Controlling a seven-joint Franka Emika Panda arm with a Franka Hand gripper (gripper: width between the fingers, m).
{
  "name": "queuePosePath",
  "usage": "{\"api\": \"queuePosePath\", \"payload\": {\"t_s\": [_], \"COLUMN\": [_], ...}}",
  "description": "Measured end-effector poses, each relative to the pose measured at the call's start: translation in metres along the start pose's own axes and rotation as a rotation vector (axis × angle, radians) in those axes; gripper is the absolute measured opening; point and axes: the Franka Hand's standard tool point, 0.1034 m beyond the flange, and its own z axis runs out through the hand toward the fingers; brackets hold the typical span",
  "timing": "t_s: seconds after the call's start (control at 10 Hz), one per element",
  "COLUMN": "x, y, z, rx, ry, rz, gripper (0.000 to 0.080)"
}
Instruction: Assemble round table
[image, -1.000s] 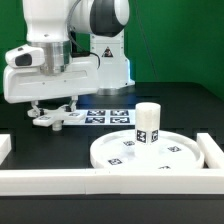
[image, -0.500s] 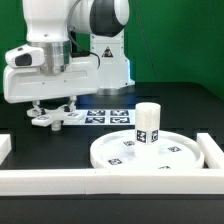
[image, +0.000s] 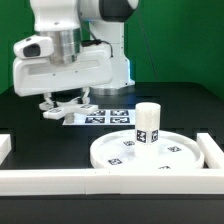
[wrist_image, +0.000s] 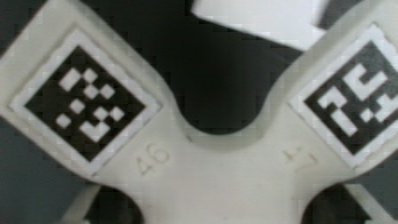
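The white four-lobed cross base (image: 62, 110) hangs in my gripper (image: 68, 102), a little above the table at the exterior view's left. The jaws are shut on it. In the wrist view the base (wrist_image: 214, 150) fills the picture with two tagged lobes, and my dark fingers (wrist_image: 98, 208) press its sides. The large round disc (image: 150, 152) lies flat at the front right. The short cylindrical leg (image: 147, 124) stands upright on the disc. The gripper is left of the disc and behind it.
The marker board (image: 108, 116) lies on the black table behind the disc, just right of the gripper. White border rails run along the front (image: 60, 181), the right (image: 213, 150) and the left (image: 4, 146). A green wall stands behind.
My gripper has moved toward the exterior view's right and slightly up, carrying the cross base with it. The disc and leg have not moved.
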Motion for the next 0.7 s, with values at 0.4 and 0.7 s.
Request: {"api": "queuePosePath", "payload": {"t_s": [0.4, 0.7], "x": [0.066, 0.066], "y": [-0.05, -0.05], "z": [-0.036, -0.035], "rx": [0.048, 0.047], "ry": [-0.023, -0.02], "rz": [0.174, 0.153], "gripper": [0.0448, 0.0448]}}
